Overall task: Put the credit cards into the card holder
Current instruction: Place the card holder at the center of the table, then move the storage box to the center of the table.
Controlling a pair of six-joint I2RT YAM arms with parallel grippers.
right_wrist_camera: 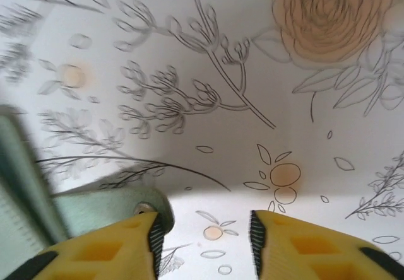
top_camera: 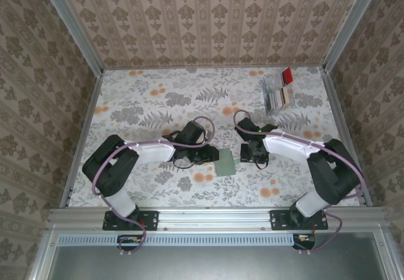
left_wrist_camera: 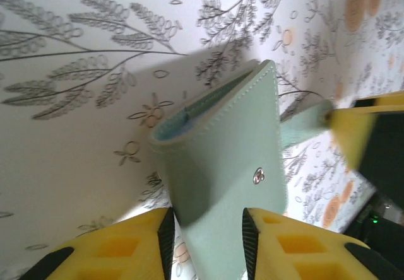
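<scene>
Floral bench (top_camera: pixel 158 97): left end effector (left_wrist_camera: pixel 205 233) and right end effector (right_wrist_camera: pixel 205 233) both released at the folded holder (top_camera: pixel 225 163); next, probably open it, fetch cards (top_camera: pixel 278 96).

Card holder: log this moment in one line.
card holder: folded | left gripper: open, around it | right gripper: open, beside its strap | credit cards: in tray

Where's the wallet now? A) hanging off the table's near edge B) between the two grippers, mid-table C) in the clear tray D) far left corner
B: the top view shows the wallet mid-table, between the left gripper and the right gripper.
</scene>
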